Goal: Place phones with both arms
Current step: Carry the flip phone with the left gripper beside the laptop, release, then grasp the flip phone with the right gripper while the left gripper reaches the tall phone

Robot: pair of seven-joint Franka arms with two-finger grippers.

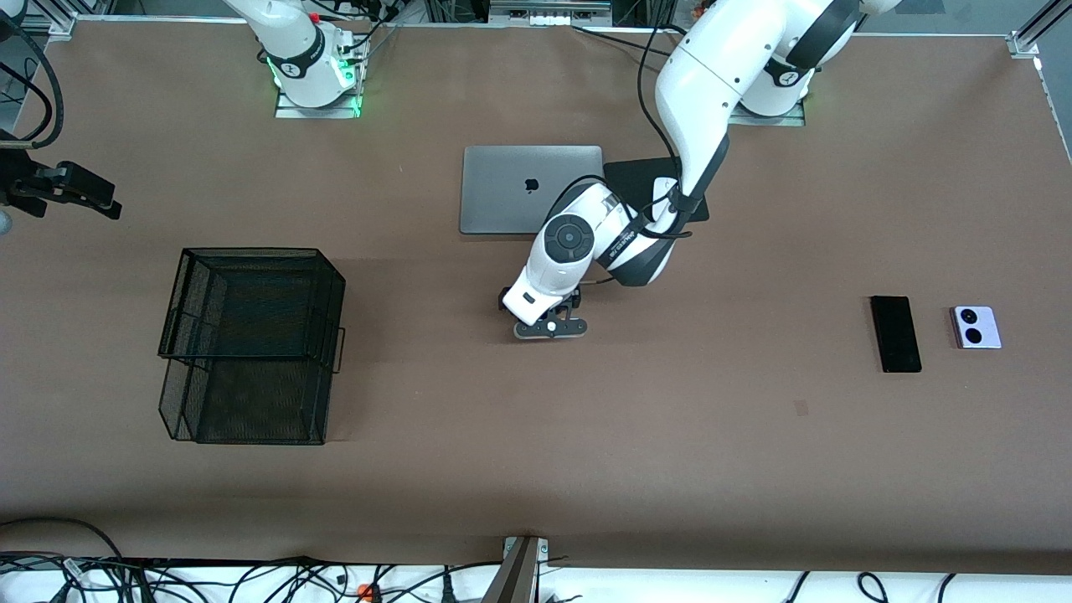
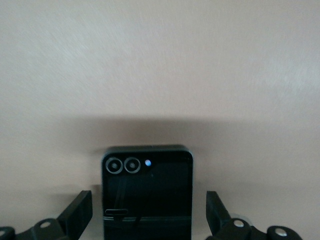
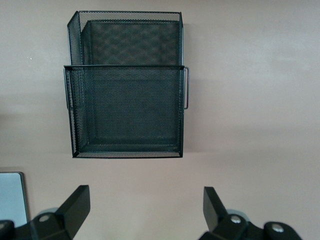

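Note:
My left gripper (image 1: 548,328) is low over the middle of the table, nearer the front camera than the laptop. In the left wrist view it (image 2: 148,197) stands open, and a small black flip phone (image 2: 147,172) with two round lenses lies flat on the table between the fingers (image 2: 82,205), with a gap on each side. The front view hides that phone under the hand. Toward the left arm's end lie a long slim black phone (image 1: 895,333) and a lavender-white phone (image 1: 976,327), side by side. My right gripper (image 3: 145,197) is open and empty, high over the table.
A black mesh basket (image 1: 251,343) (image 3: 127,110) stands toward the right arm's end of the table. A closed grey laptop (image 1: 531,188) lies near the arm bases, with a black pad (image 1: 641,177) beside it, partly covered by the left arm. Cables run along the front edge.

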